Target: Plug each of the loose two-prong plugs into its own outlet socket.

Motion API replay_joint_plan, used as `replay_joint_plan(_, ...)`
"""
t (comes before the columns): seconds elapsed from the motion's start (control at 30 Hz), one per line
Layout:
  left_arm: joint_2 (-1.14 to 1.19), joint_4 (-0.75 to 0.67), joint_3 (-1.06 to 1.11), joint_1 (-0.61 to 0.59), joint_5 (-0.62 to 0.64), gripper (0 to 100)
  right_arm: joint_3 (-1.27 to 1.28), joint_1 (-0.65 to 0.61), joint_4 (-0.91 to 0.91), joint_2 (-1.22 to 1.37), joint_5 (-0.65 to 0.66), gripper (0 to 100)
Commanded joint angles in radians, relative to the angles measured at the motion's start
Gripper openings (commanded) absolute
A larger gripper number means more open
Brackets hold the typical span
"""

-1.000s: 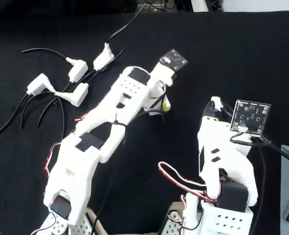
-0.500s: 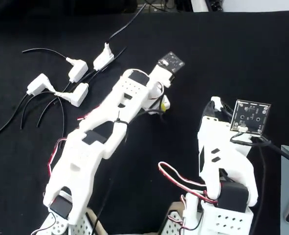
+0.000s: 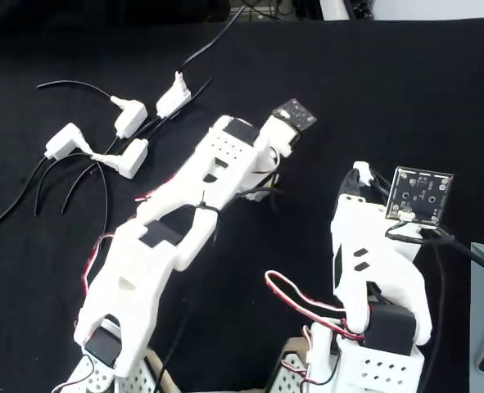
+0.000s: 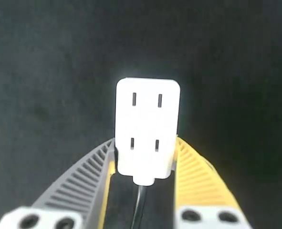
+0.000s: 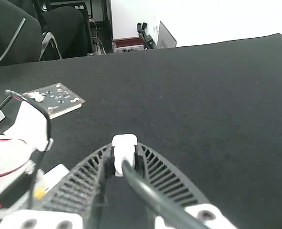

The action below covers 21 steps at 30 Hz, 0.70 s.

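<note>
High view: fixed, looking down on the table [image 3: 405,82]. Left wrist view: close on the outlet socket [image 4: 148,131], facing the table. Right wrist view: low across the table, sharing the left arm's camera board [image 5: 55,99] with the high view.

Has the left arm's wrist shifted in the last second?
Yes, slightly: in the high view the left wrist camera board has slid away from the loose plugs, toward the right arm.

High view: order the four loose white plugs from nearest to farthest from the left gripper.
1. Top plug and lower plug, up-left and left of the left gripper holding the outlet socket: too close to call.
2. Upper-middle plug, farther left.
3. Far-left plug, at the cluster's outer edge.
</note>
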Motion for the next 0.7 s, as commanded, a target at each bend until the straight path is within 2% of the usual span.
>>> replay_joint_plan(0.0,-0.173,0.158,0.004,0.002,0.052,3,-0.012,0.006,-0.023,-0.004,0.009,1.4)
replay_joint_plan(0.13,-0.315,0.230,0.104,-0.038,0.173,3,-0.007,0.005,-0.023,0.004,0.029,1.4)
replay_joint_plan(0.3,-0.535,0.203,0.386,-0.073,0.163,3,-0.004,-0.052,-0.015,0.004,0.029,1.4)
replay_joint_plan(0.53,-0.919,-0.072,0.924,-0.160,0.097,3,0.007,-0.138,-0.002,0.004,0.028,1.4)
replay_joint_plan(0.67,-1.036,-0.230,1.148,-0.219,0.032,3,0.024,-0.186,0.000,0.004,0.029,1.4)
